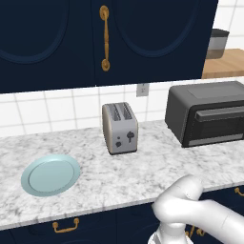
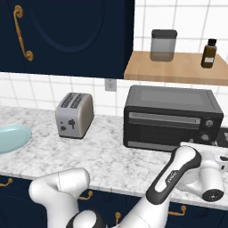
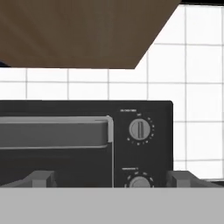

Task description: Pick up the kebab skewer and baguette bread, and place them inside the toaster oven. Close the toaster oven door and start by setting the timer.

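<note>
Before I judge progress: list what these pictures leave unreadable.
- Toaster oven inside: door shut, glass dark in both base views.
- Lower dial: cut by the hand view's bottom band.
- Dial lettering: too small.
- Tool state: its fingertips barely show, hand view.

Arm low, fingers (image 3: 41, 178) wide apart.
</note>
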{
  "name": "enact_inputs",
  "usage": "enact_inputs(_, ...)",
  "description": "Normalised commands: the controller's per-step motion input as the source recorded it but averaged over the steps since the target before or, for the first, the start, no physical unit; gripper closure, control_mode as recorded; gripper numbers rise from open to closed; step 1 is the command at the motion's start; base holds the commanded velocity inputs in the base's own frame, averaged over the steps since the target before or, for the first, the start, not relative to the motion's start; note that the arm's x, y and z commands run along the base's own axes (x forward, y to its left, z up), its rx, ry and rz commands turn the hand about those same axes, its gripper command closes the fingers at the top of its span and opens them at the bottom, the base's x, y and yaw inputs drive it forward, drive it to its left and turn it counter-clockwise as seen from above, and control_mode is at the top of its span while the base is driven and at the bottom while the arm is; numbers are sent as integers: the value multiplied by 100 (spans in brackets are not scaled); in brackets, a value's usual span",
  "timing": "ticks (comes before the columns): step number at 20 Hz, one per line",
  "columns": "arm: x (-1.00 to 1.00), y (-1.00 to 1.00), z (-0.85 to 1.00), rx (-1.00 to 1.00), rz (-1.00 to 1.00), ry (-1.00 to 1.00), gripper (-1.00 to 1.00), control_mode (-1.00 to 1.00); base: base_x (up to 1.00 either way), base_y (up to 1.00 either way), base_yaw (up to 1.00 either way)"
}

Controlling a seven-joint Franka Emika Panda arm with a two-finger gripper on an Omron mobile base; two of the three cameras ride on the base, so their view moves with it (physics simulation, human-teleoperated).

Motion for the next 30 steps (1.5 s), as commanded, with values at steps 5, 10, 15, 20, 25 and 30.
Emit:
enact_inputs(5,1,-11,0,1,1,2,-100,-100,0,0,0)
enact_inputs(10,10,-1,0,12,0,3,-100,-100,0,0,0)
enact_inputs(15,17,0,0,13,0,0,-100,-100,0,0,0)
enact_inputs(20,20,0,0,9,0,0,-100,-100,0,0,0)
enact_inputs(25,19,0,0,7,0,0,-100,-100,0,0,0)
enact_inputs(30,11,0,0,7,0,0,-100,-100,0,0,0)
